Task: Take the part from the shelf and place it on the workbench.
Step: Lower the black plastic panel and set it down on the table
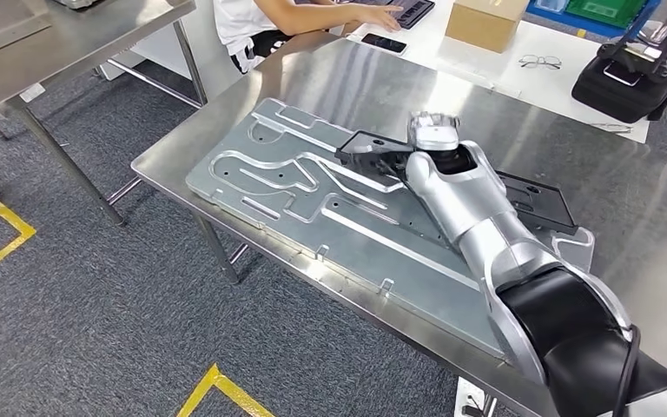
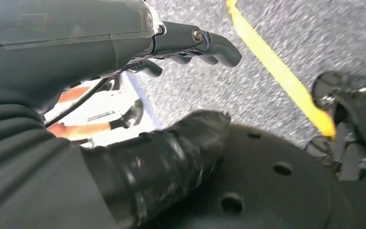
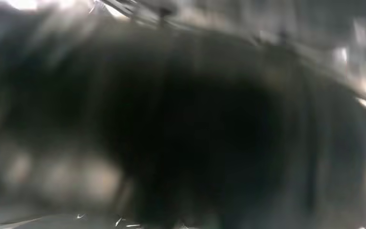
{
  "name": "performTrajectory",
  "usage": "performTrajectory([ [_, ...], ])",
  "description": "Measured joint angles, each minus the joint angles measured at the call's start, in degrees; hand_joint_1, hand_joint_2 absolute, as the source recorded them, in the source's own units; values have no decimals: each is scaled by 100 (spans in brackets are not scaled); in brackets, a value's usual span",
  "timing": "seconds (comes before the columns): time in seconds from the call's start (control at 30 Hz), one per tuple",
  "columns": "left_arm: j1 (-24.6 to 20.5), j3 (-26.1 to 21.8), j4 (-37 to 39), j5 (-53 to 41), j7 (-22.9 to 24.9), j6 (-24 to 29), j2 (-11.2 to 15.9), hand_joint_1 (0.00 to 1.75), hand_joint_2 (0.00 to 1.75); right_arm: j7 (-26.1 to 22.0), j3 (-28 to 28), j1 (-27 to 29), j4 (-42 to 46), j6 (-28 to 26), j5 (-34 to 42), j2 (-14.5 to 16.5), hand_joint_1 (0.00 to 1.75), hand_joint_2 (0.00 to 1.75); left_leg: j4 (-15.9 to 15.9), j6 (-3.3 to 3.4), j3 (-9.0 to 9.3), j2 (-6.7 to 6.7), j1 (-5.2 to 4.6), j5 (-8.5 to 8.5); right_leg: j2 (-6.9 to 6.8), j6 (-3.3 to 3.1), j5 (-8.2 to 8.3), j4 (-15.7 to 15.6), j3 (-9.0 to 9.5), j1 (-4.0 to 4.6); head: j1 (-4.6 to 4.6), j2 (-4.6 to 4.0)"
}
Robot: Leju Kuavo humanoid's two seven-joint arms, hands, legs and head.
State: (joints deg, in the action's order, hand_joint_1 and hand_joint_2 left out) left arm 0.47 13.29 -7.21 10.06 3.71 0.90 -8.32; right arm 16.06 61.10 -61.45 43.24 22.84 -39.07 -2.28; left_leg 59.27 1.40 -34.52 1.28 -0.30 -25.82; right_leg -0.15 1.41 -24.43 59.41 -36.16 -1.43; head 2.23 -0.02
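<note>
The part is a long flat black panel (image 1: 534, 198). It lies slanted across the steel workbench (image 1: 625, 174), along the back edge of the grey machined plate (image 1: 295, 187). My right arm reaches over it. My right hand (image 1: 430, 139) grips the panel near its left end, with silver fingers (image 1: 389, 162) wrapped on the edge. I cannot tell whether the panel rests flat or is held slightly up. The right wrist view is a dark blur. In the left wrist view my left hand (image 2: 124, 43) hangs over grey carpet, fingers (image 2: 205, 45) loosely extended and holding nothing.
A person sits at the white table (image 1: 486, 61) behind the workbench, with a cardboard box (image 1: 485, 21), glasses (image 1: 539, 62), a phone (image 1: 384, 43) and a black bag (image 1: 630, 78) on it. A second steel table (image 1: 61, 43) stands at the left. Yellow tape (image 1: 4, 239) marks the floor.
</note>
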Motion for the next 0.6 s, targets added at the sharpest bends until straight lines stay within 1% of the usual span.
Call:
performTrajectory([
  [0.1, 0, 2, 0, -3, 182, 15, -53, 0, 0, 259, -311, 26, 638, -106, 44, 102, 0, 0, 23, 30, -12, -5, -4, 11, -2, 31, 26, -10, 6, -11, 0, 0],
  [0.13, 1, 1, 0, 6, 224, 8, -79, 0, 0, 287, -367, 37, 822, -128, 48, 114, 0, 0, -2, 54, -7, 1, 15, 37, 1, 49, 30, -14, 5, -6, 1, 0],
  [0.17, -1, 1, 0, 14, 256, 1, -104, 0, 0, 305, -417, 53, 1000, -167, 49, 117, 0, 0, -44, 80, 0, 13, 32, 76, 3, 65, -13, 13, -3, -2, 2, 0],
  [0.2, -3, 0, 0, 19, 279, -4, -130, 0, 0, 319, -463, 73, 1162, -221, 46, 116, 0, 0, -93, 110, 5, 29, 50, 115, 7, 75, -128, 115, -38, 3, 2, 0],
  [0.23, -5, 0, 0, 20, 296, -5, -154, 0, 0, 333, -501, 101, 1305, -287, 37, 111, 0, 0, -137, 138, 3, 46, 68, 151, 10, 82, -316, 333, -112, 8, 3, 0],
  [0.3, -7, 0, 0, 16, 322, -4, -185, 0, 0, 358, -562, 190, 1550, -402, 12, 92, 0, 0, -149, 166, -32, 66, 64, 189, 13, 101, -759, 1029, -340, 5, 2, 0],
  [0.33, -7, 0, 0, 14, 330, -3, -197, 0, 0, 365, -587, 247, 1646, -437, 3, 81, 0, 0, -138, 166, -57, 70, 63, 198, 13, 114, -898, 1342, -429, 2, 2, 0],
  [0.37, -7, -1, 0, 13, 336, -3, -204, 0, 0, 367, -614, 302, 1726, -457, -2, 70, 0, 0, -121, 161, -86, 73, 65, 209, 12, 125, -932, 1487, -441, -3, 2, 0],
  [0.4, -7, -1, 0, 13, 339, -3, -211, 0, 0, 367, -643, 348, 1793, -477, -5, 63, 0, 0, -98, 152, -118, 75, 69, 219, 8, 133, -866, 1424, -355, -12, 2, 0],
  [0.43, -8, -1, 0, 11, 342, -3, -218, 0, 0, 366, -674, 382, 1860, -515, -13, 62, 0, 0, -71, 138, -154, 76, 74, 229, -1, 139, -718, 1120, -151, -23, 2, 0],
  [0.47, -9, -1, 0, 10, 346, -1, -225, 0, 0, 362, -710, 410, 1933, -571, -27, 60, 0, 0, -41, 121, -189, 77, 77, 240, -21, 139, -596, 706, 93, -34, 2, 0],
  [0.5, -11, -1, 0, 8, 352, 4, -232, 0, 0, 357, -751, 442, 2011, -645, -48, 61, 0, 0, -17, 95, -219, 77, 73, 254, -34, 123, -488, 361, 294, -23, 2, 0],
  [0.53, -10, -1, 0, 5, 359, 9, -239, 0, 0, 350, -796, 485, 2094, -721, -72, 62, 0, 0, -1, 62, -237, 75, 68, 273, -45, 92, -420, 122, 426, -7, 2, 0],
  [0.57, -9, -1, 0, 4, 367, 16, -244, 0, 0, 344, -854, 536, 2183, -798, -96, 62, 0, 0, 5, 24, -247, 72, 63, 297, -46, 55, -408, 32, 460, 14, 2, 0],
  [0.6, -7, -1, 0, 4, 377, 23, -249, 0, 0, 341, -913, 594, 2271, -862, -117, 62, 0, 0, -2, -21, -254, 69, 60, 330, -33, 11, -375, 46, 439, 38, 1, 0],
])
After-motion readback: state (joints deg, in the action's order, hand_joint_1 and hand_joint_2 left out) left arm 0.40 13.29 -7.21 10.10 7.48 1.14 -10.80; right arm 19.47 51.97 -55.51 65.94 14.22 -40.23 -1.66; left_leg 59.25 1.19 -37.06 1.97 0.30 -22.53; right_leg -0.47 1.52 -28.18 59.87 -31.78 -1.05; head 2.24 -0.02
